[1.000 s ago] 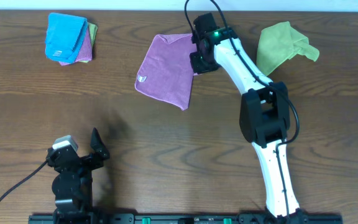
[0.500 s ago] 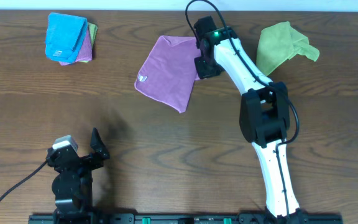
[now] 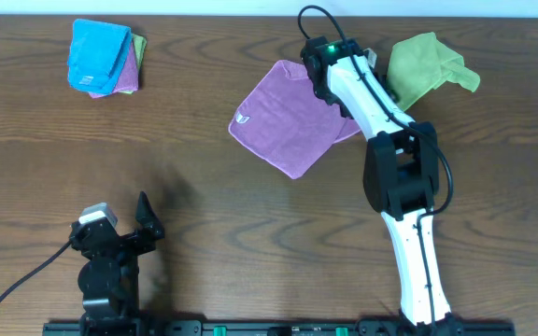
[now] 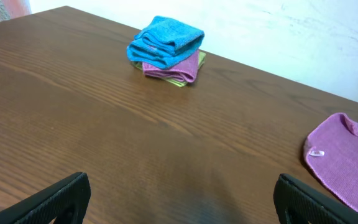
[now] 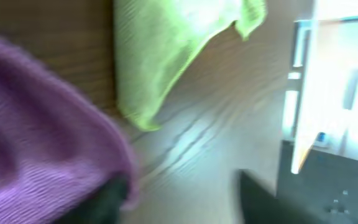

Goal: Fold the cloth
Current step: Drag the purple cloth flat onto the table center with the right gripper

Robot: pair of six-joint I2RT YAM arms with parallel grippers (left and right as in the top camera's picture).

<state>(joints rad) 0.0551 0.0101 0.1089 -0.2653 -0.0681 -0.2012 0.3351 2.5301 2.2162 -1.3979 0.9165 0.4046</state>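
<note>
Lilac cloth [image 3: 292, 117] lies opened out on the worktop [image 3: 250, 215], one edge just beside my spread, empty right jaws and the rest fanning away from them, well apart from my wide-open left jaws, so right is nearer.

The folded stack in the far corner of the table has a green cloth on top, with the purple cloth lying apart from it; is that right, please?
Not quite: the top of the folded stack is a blue cloth, not a green one, as the overhead view shows. The purple cloth does lie apart from it.
</note>
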